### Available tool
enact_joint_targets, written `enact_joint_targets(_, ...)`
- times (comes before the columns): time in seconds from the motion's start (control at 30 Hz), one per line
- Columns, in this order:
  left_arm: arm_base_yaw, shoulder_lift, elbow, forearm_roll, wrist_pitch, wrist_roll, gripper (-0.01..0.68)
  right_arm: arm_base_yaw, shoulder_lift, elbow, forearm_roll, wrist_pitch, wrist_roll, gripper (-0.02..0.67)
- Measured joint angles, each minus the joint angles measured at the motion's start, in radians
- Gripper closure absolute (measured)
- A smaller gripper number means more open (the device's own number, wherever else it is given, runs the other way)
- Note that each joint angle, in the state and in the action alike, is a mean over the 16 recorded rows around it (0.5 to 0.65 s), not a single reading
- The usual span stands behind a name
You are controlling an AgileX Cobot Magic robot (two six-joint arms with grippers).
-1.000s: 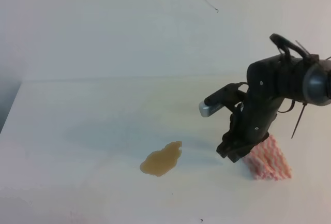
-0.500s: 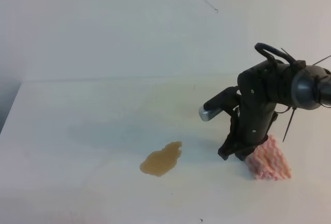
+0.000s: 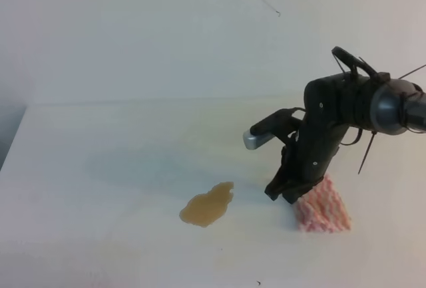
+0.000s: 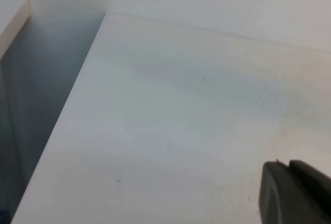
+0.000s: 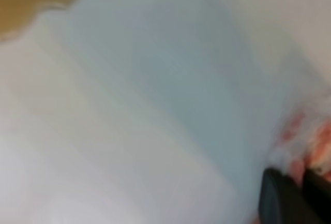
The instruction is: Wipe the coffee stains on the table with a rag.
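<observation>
Tabletop (image 3: 120, 148): large, flat, white, smooth surface w/ faint streaks; fills most of the exterior high view, plain pale wall behind. Left edge drops to a grey gap, also visible in left wrist view.

Right arm: black, jointed, enters from right side, angled down toward the table. Right gripper (image 3: 287, 193) sits at the table surface, its tip touching the rag's left upper edge. Fingers (image 5: 282, 200) clenched, pinching the cloth; right wrist view is blurred.

Left gripper (image 4: 295, 193): only a dark corner shows at bottom right of left wrist view; finger state cannot be told.

Coffee stain (image 3: 208, 205): irregular tan-brown liquid blotch, centre-front of table, left of the gripper, apart from the rag.

Rag (image 3: 322, 209): small pink-and-white zigzag-striped cloth, crumpled, on the table right of the stain.
</observation>
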State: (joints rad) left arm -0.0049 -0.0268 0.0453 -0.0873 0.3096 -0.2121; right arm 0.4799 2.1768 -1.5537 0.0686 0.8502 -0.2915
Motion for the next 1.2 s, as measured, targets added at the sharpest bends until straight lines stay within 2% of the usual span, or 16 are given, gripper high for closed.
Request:
enact_joint_targets(0.23, 0.0, 0.0, 0.0, 0.0, 0.0, 0.0, 0.672, 0.0, 0.018, -0.085, 0.155, -0.008, -0.07, 0.65)
enact_joint_targets(0.53, 0.0, 0.0, 0.0, 0.0, 0.0, 0.0, 0.672, 0.006, 0.074, -0.172, 0.28, -0.014, -0.12, 0.65)
enact_joint_targets(1.2, 0.0, 0.0, 0.0, 0.0, 0.0, 0.0, 0.672, 0.079, 0.162, -0.25, 0.418, -0.028, -0.164, 0.65)
